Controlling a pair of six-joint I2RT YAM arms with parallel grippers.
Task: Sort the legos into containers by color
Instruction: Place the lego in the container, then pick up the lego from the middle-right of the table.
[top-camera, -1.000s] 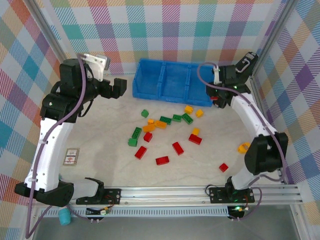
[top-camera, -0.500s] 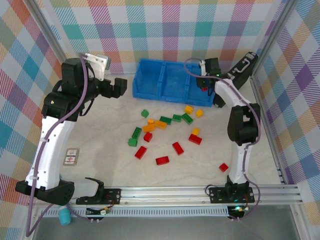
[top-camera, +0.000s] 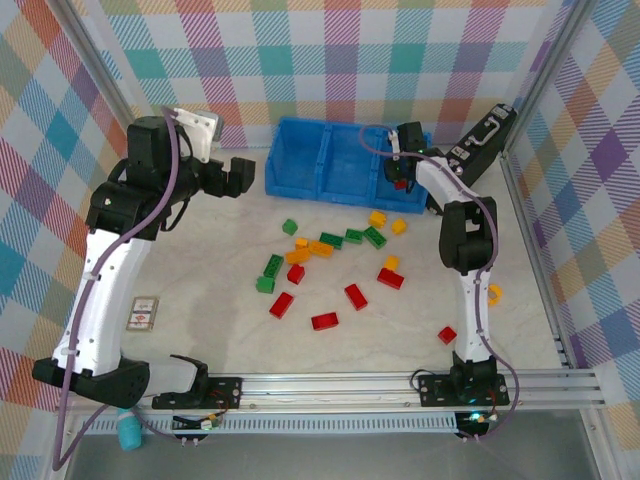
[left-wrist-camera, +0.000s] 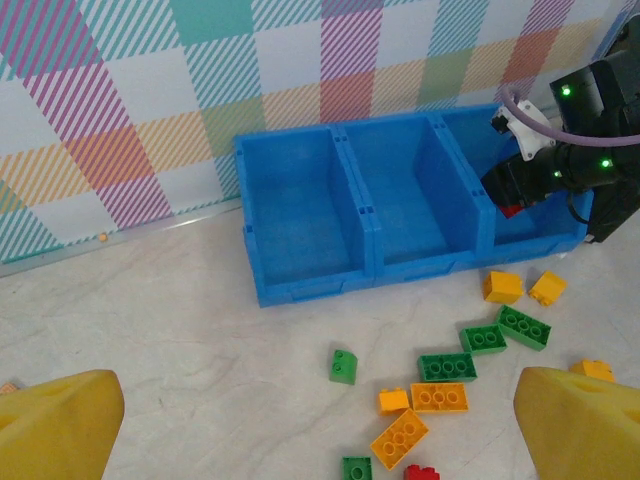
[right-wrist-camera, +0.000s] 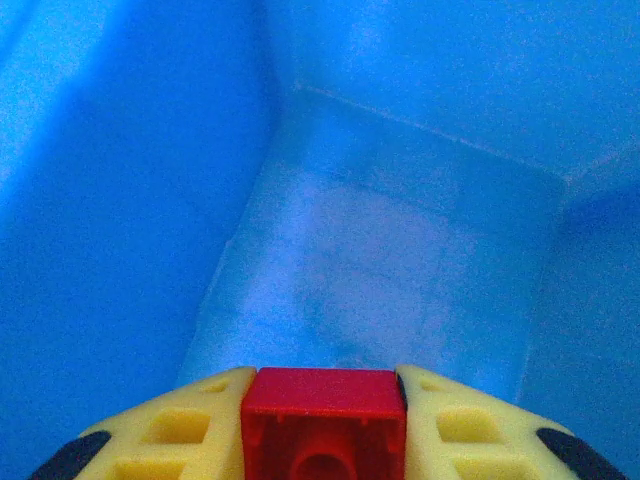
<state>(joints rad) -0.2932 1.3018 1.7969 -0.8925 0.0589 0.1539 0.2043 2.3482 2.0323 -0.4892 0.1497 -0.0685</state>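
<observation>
Moved right hand (top-camera: 399, 180) over right-end compartment of blue plastic tray (top-camera: 290, 186); clamped on small red studded brick (right-wrist-camera: 323, 410); release likely next.

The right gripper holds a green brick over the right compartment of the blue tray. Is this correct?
Not quite: the brick is red, not green, as the right wrist view shows. The right gripper does hold it over the right compartment of the blue tray.
</observation>
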